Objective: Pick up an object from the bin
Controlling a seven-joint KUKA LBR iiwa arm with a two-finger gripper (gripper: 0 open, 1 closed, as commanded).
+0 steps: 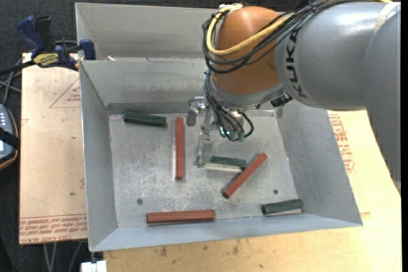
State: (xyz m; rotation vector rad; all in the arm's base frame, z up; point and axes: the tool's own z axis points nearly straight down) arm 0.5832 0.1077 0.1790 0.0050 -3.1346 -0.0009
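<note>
My gripper (203, 153) hangs under the arm's wrist in the middle of the bin, reaching down to the floor. Its tip stands at the left end of a short dark green bar (227, 163) that lies flat. I cannot tell whether it touches the bar. A long red bar (180, 148) lies lengthwise just left of the gripper. Another red bar (245, 175) lies slantwise to the lower right of the green bar, close to its right end.
A dark green bar (145, 118) lies at the back left, and a long red bar (181, 216) along the front wall. A short dark green bar (282, 207) sits in the front right corner. The arm covers the bin's back right.
</note>
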